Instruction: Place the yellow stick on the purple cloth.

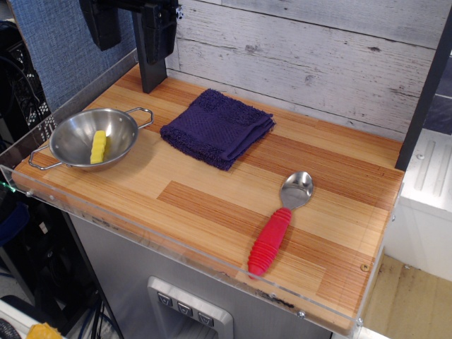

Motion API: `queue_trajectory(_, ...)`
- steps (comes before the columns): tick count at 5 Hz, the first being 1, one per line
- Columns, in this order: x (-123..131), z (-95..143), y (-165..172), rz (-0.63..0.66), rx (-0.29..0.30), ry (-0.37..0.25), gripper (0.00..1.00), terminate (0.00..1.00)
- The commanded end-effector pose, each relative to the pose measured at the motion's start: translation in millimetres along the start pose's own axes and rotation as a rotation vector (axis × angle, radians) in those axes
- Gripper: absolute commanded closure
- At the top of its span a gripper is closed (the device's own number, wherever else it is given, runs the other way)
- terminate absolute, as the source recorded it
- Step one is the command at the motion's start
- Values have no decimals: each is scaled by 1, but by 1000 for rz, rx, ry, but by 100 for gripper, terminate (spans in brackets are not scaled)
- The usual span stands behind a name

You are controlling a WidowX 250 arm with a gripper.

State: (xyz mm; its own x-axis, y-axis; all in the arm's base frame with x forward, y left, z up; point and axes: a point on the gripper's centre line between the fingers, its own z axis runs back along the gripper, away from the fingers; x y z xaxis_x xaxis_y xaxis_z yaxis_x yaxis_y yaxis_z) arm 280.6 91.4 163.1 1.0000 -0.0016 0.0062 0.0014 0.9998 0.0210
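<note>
the black robot gripper (pixel 157 32) hangs at the upper left of the frame, its body cut off by the top edge; whether its jaws are apart or together cannot be told from this view. it holds nothing visible and stands well apart from the task object.

below it, at the left of the frame, a round stainless steel bowl with two wire handles (pixel 70 141) rests on the wooden tabletop (pixel 212 205). the small bright yellow stick with rounded ends (pixel 98 147) lies inside this bowl, leaning on the sloped inner wall.

just right of the bowl, in the upper centre of the frame, lies the folded dark purple terry cloth (pixel 217 126), unoccupied. a steel spoon with a ribbed red handle (pixel 279 226) lies at the lower right, well apart.

handling assessment: the stick appears light, rigid and not fragile. its surface is ridged, but the slick steel beneath may let it slide when touched. recommended hold: across the short width at mid-length, descending from above between the bowl walls. the soft cloth should cushion release and stop rolling.
</note>
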Motion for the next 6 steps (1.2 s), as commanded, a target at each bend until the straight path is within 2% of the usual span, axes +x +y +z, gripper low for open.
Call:
queue_trajectory(1,0,0,0,0,0,0,0,0)
queue_trajectory(3,-18,-18,63,-87,-11,9,0,0)
queue_trajectory(4,-36,-34,96,-112,26,24,0,0)
queue_trajectory(5,-53,-56,107,-71,45,23,0,0)
queue_trajectory(6,-48,-72,87,-93,74,54,0,0)
